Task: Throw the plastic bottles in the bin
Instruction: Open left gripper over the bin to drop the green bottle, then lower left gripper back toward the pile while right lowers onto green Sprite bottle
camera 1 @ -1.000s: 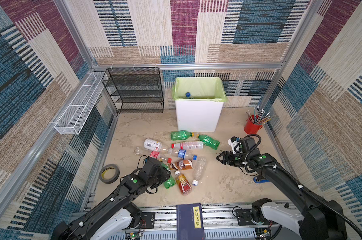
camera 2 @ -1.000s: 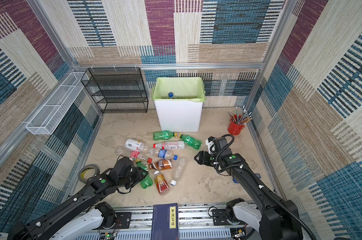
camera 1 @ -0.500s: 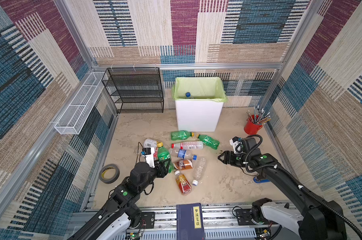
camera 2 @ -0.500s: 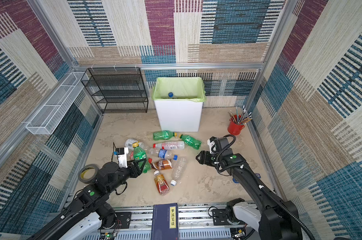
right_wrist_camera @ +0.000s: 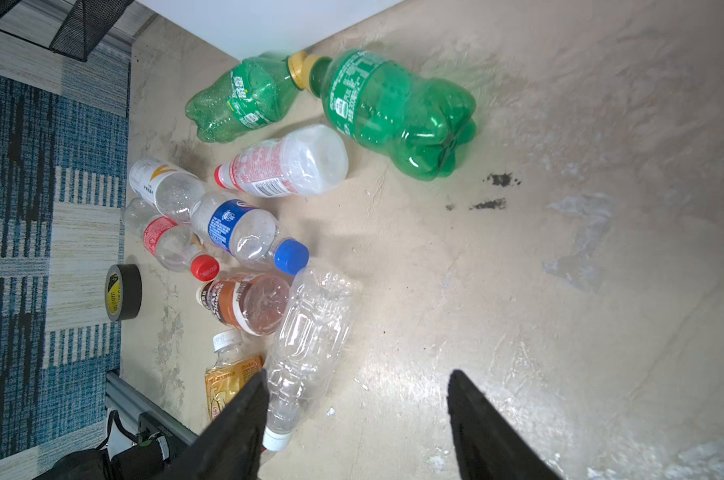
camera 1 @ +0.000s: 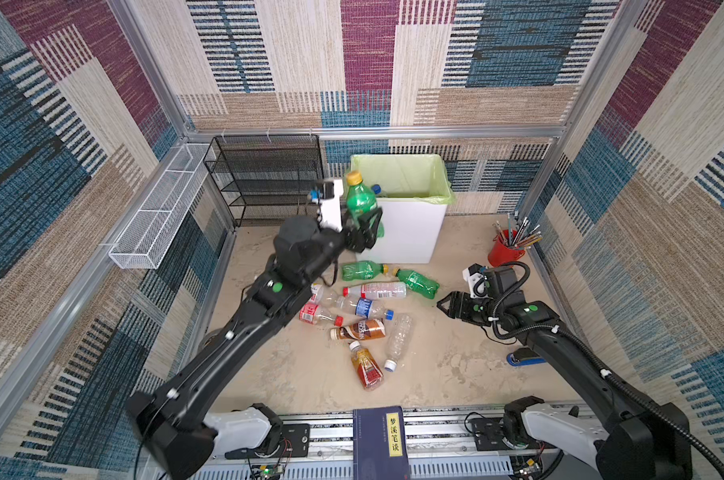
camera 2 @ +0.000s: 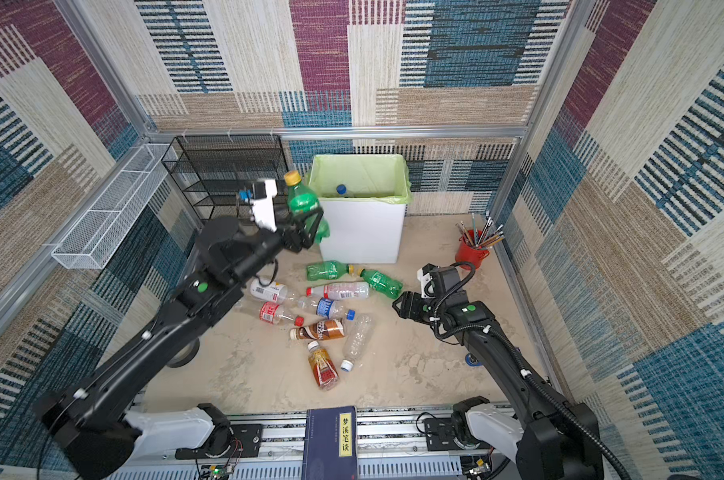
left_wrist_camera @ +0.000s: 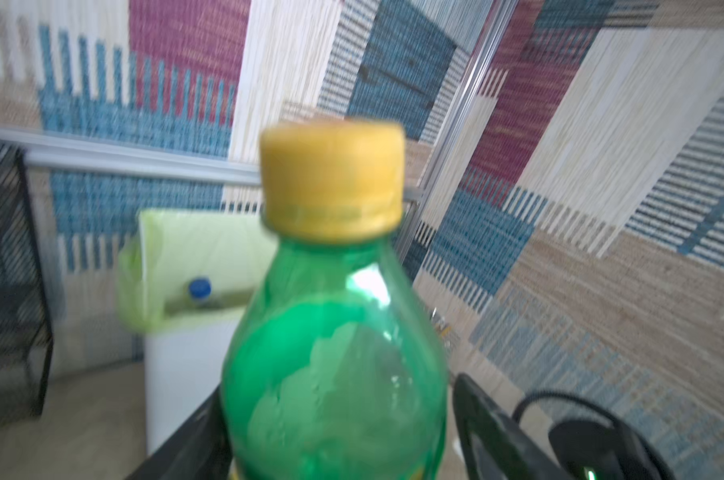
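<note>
Left wrist view showed the yellow-capped green bottle point(left_wrist_camera: 335, 353) upright between the left fingers point(left_wrist_camera: 489, 428), raised near the bin point(left_wrist_camera: 185, 374) rim, presumably to clear it; clamped or loose, couldn't tell. Right fingers point(right_wrist_camera: 239, 428) hung spread and empty by the clear bottle point(right_wrist_camera: 310, 332), likely next up.

Black mesh shelf rack point(camera 1: 268, 178) against the back wall, long white wire basket point(camera 1: 156, 220) hung along the left wall just beside it. Red cup of pencils point(camera 1: 503, 253) upright on the beige floor point(camera 1: 455, 374) near the right wall, with a small blue object point(camera 1: 524, 358) nearer the front. Roll of black tape point(right_wrist_camera: 123, 293) on the floor by the left wall; dark blue book point(camera 1: 381, 440) with a yellow title strip at the front edge.
</note>
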You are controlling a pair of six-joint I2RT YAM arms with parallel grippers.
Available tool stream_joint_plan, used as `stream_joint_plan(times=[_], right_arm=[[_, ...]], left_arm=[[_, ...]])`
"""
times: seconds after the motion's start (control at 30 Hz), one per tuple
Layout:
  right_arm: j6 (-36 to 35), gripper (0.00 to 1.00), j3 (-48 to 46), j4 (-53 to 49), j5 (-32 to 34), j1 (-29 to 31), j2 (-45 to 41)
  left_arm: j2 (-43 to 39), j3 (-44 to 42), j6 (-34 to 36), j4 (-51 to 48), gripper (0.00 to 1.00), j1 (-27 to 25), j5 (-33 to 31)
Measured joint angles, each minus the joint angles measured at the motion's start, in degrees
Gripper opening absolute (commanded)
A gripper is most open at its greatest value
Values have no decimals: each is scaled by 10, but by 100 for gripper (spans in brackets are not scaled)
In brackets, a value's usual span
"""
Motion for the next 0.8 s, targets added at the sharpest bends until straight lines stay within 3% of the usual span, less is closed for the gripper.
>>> stream_joint_plan(times=[0.1, 0.17, 0.3, 0.37, 0.53, 0.63, 0.8], right_arm=[[7, 70, -5, 0, 1, -2, -9], [15, 70, -16, 0, 1, -3, -25], [36, 70, -38, -1, 0, -3, -46], [40, 70, -40, -1, -1, -3, -52], [45, 71, -37, 0, -16, -4, -31], [55, 71, -37, 0, -28, -4, -10], [61, 73, -30, -8, -24, -5, 27]], left_arm=[[176, 243, 23, -52, 100, 1, 14], [274, 396, 26, -95, 99, 1, 14], [360, 624, 29, -103, 94, 1, 12], [283, 546, 33, -31, 93, 1, 10], [-9, 286, 49, 21, 91, 1, -21], [-111, 144, 49, 100, 90, 4, -50], [-191, -99, 1, -5, 87, 5, -80]])
